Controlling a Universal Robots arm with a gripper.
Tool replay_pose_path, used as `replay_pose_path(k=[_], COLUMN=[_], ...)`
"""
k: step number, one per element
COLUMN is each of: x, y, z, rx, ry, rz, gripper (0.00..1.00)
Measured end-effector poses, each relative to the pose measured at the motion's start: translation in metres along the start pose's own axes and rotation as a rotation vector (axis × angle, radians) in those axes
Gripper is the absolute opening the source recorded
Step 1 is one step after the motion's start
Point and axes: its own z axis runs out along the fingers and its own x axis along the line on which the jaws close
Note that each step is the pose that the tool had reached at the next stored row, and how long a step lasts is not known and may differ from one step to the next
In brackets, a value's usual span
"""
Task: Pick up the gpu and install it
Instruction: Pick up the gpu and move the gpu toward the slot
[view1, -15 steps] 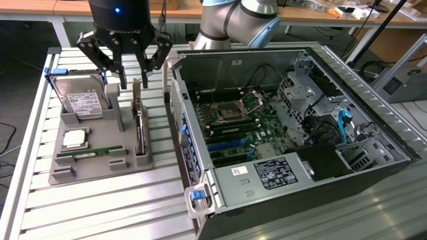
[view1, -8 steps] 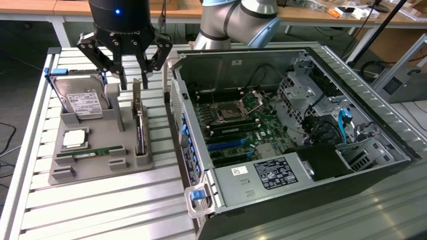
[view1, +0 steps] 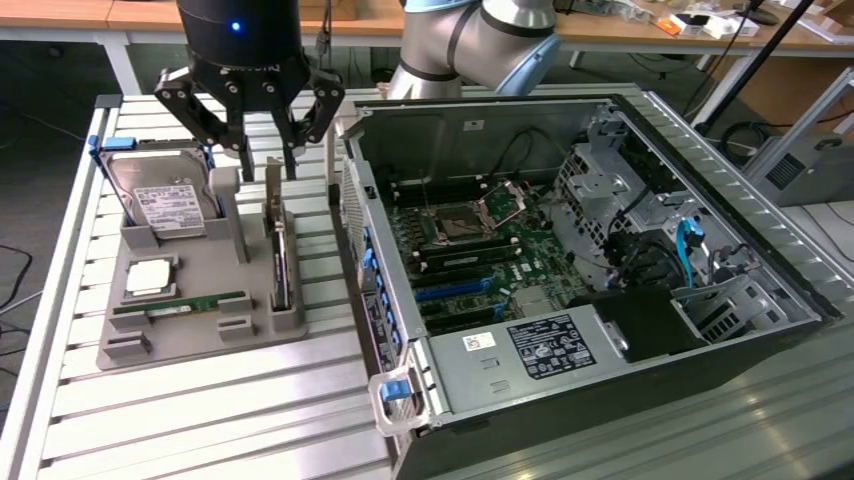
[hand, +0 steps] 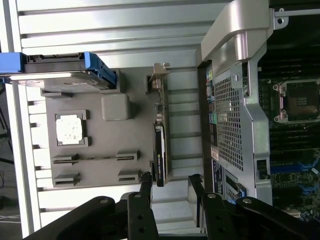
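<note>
Over the slatted table's (view1: 200, 420) grey tray (view1: 200, 272), the tool (view1: 264, 160) hangs part open and empty above the upright gpu (view1: 280, 260).

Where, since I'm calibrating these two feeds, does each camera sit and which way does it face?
Exterior view: off the arm, raised, looking down on the slatted table, gray holder tray and open computer case; the arm and the gripper show, near the gpu.
Wrist view: on the wrist, looking past the open gripper at the gpu standing on edge in the holder tray.
Shared: gripper, gpu, holder tray, the case's perforated rear panel.
</note>
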Motion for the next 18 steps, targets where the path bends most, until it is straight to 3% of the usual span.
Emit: replay_pose_path(k=[18], x=[0.0001], y=[-0.0001], z=[0.0042], rx=[0.0000], ry=[0.0000], rz=[0.000], gripper=[0.42])
